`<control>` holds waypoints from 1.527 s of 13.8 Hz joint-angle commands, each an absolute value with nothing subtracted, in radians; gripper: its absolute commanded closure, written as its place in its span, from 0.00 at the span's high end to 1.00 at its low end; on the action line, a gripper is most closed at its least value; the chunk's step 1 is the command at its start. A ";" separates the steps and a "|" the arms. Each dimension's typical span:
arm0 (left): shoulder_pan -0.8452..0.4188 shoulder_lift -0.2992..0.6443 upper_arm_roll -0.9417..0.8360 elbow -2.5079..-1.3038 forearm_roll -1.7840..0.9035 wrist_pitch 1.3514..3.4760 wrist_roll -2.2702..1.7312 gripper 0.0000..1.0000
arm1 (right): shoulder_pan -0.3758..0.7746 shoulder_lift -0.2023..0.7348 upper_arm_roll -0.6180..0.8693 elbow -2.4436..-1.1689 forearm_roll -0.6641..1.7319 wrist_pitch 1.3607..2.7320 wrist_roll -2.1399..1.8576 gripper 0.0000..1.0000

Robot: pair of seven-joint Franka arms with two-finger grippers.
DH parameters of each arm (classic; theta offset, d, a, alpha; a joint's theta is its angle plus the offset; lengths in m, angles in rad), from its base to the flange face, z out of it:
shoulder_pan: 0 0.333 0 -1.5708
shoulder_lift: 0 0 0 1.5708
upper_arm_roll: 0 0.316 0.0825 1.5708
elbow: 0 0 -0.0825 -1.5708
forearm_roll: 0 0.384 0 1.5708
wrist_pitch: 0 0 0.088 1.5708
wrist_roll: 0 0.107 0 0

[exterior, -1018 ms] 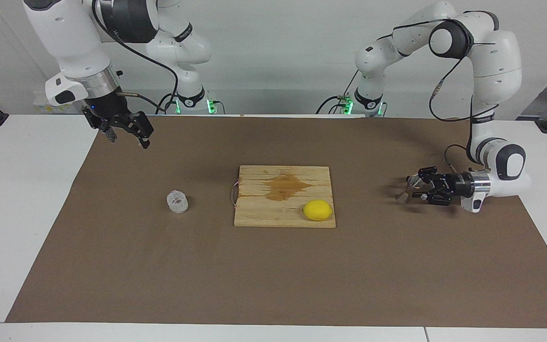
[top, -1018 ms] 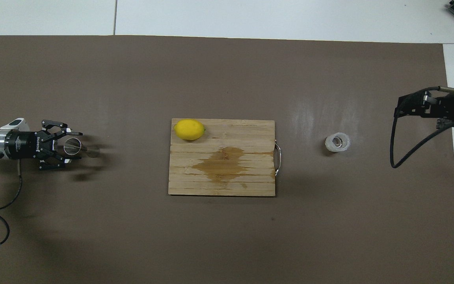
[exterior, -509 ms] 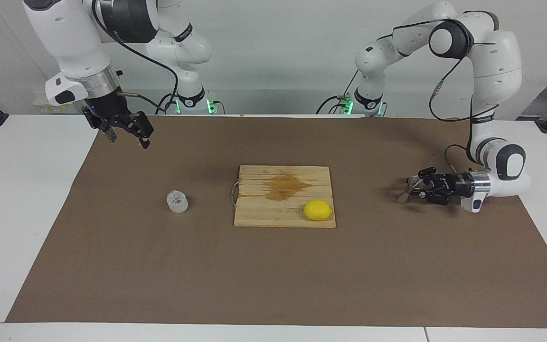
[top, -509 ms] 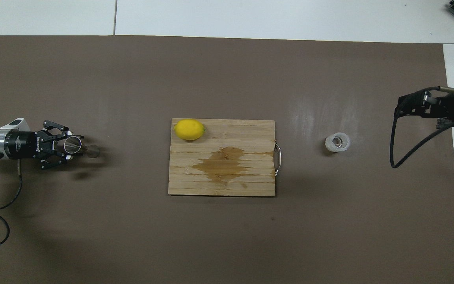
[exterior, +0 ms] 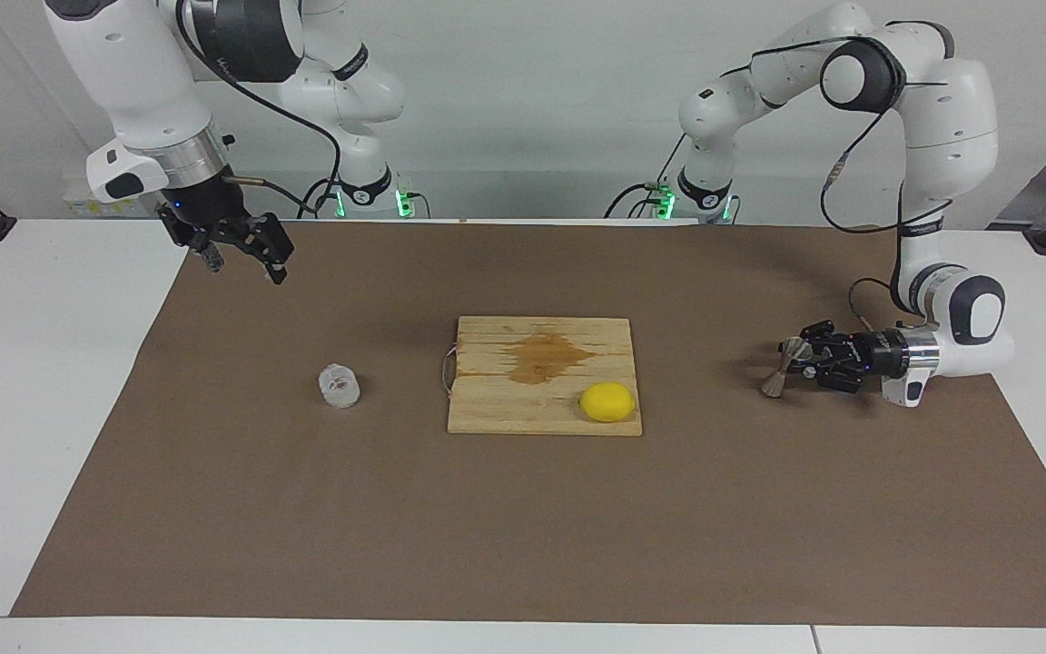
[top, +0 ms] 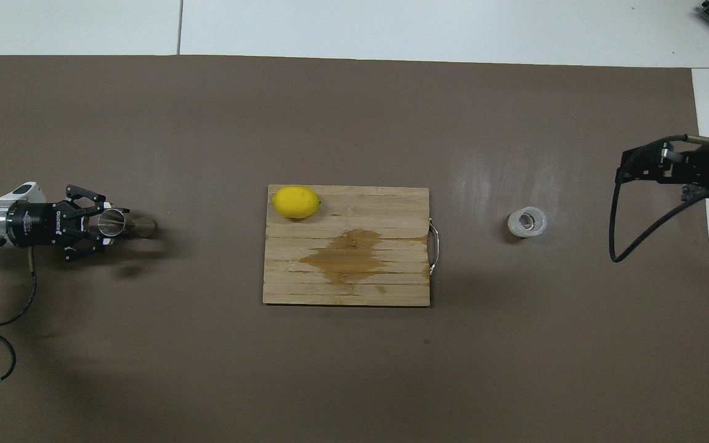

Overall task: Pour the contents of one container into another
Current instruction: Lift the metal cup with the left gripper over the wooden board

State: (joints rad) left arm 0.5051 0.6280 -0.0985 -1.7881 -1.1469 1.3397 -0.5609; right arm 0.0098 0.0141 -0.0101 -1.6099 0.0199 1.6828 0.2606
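The steel jigger (exterior: 775, 368) (top: 122, 224) is at the left arm's end of the brown mat, leaning a little. My left gripper (exterior: 800, 359) (top: 108, 223) lies low and level beside it, shut on the jigger at its narrow waist. The clear textured cup (exterior: 339, 385) (top: 527, 222) stands alone on the mat toward the right arm's end, beside the board. My right gripper (exterior: 241, 259) (top: 644, 165) hangs open and empty above the mat's edge at that end, well apart from the cup.
A wooden cutting board (exterior: 496, 409) (top: 342, 289) with a brown wet stain lies at the middle of the mat. A yellow lemon (exterior: 606, 401) (top: 295, 202) sits on the board's corner. White table shows around the mat (exterior: 523, 527).
The left gripper's fingers have closed on the jigger, which now leans slightly. The right arm, cup, board and lemon have not moved.
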 commanded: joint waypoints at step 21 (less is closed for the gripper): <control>0.144 0.270 -0.144 -2.063 -1.606 1.655 -0.733 0.02 | -0.002 0.003 -0.003 -1.620 0.035 1.677 0.267 1.00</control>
State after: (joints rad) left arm 0.1958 0.3430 -0.1598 -1.9815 -1.5386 1.5920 -0.7257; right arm 0.0098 0.0141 -0.0101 -1.6099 0.0199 1.6828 0.2606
